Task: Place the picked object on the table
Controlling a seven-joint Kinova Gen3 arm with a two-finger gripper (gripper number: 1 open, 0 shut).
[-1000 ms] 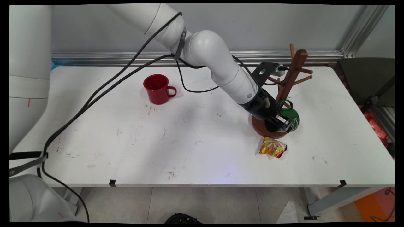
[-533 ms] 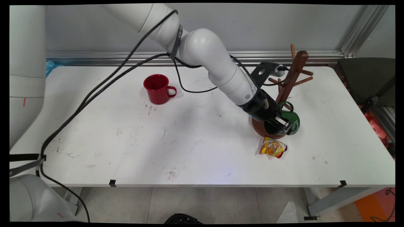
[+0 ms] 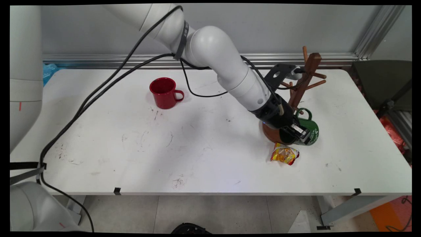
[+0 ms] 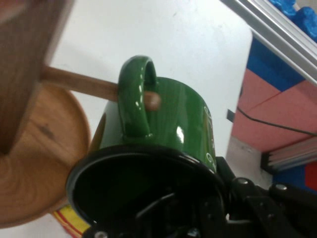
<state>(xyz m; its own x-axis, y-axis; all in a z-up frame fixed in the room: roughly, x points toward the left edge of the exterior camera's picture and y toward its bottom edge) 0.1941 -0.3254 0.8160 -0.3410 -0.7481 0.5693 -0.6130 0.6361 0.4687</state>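
Fingers [image 3: 301,134] clamped on rim of green mug [image 3: 309,130], now shifted right along lowest peg [image 4: 81,82] of wooden mug tree [image 3: 304,82]; peg tip barely through handle [image 4: 136,94], above tabletop [image 3: 210,148], near snack packet [image 3: 284,154].

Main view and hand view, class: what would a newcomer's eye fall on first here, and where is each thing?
First, the black two-finger gripper gripping the rim of a glossy green enamel mug on the table's right side, the mug's handle looped over a low peg of the brown wooden mug tree. Next, a crumpled yellow-and-red snack packet just in front, and a red enamel mug standing alone at the back left.
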